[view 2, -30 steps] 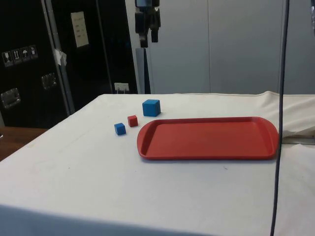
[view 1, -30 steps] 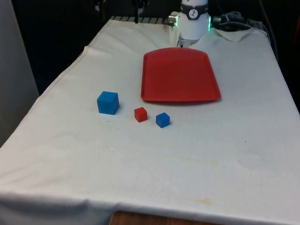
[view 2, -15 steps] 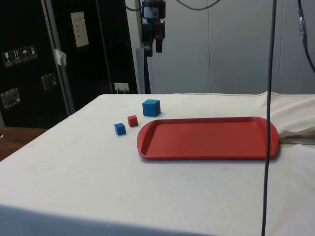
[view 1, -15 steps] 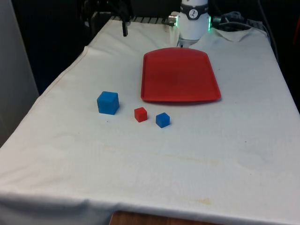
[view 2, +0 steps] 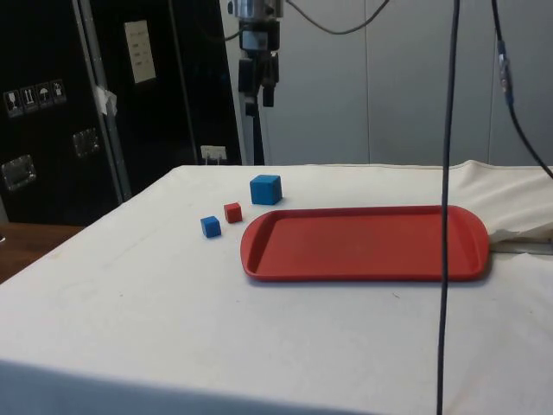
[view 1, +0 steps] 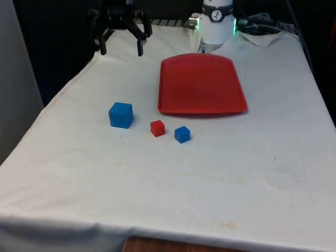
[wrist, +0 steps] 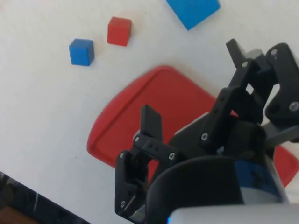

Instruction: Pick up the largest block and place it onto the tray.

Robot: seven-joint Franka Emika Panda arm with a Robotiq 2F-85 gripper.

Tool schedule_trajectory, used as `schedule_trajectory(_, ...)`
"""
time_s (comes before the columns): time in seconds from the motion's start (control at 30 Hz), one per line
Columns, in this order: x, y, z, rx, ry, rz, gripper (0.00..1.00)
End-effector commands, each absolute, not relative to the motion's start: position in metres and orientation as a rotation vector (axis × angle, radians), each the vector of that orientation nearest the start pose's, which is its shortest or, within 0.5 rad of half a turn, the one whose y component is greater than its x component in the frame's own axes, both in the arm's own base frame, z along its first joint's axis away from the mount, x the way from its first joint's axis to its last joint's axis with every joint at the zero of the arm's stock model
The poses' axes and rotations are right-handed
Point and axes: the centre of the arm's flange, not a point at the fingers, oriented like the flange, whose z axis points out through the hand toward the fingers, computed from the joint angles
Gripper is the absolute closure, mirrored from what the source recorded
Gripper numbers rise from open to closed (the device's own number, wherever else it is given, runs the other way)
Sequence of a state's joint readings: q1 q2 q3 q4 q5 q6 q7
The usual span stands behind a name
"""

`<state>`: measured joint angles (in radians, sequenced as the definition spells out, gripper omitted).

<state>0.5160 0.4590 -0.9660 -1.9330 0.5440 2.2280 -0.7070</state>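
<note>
Hanging high above the table, the gripper has its two black fingers spread wide apart, and nothing is between them. In the front view it sits up over the far corner of the table on the front view's left. In the side view the gripper is up in the air, well above the blocks.

Down below it, on the white cloth, sits the big blue block. It is the biggest of the three blocks. Nothing is touching it. It is off the tray, near the tray's corner, on the front view's left.

Next to the big blue block is a small red block, and just past that is a small blue block. The three blocks make a line, and none of them touch.

The red tray lies flat on the cloth, farther back than the blocks, with nothing on it. The wrist view shows the big blue block, the small red block, the small blue block and the red tray beyond the fingers.
</note>
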Motion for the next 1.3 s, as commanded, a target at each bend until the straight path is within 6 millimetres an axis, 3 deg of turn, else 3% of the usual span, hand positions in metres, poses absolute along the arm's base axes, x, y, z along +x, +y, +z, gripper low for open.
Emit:
schedule_trajectory(0.0, 0.579, -0.219, 0.342, -3.118, 0.006, -0.159, 0.00)
schedule_trajectory(0.3, 0.585, -0.229, 0.327, -3.123, -0.023, -0.161, 0.00)
schedule_trajectory(0.97, 0.588, -0.227, 0.277, -3.098, -0.131, -0.153, 0.00)
schedule_trajectory(1.27, 0.598, -0.240, 0.258, -3.100, -0.126, -0.139, 0.00)
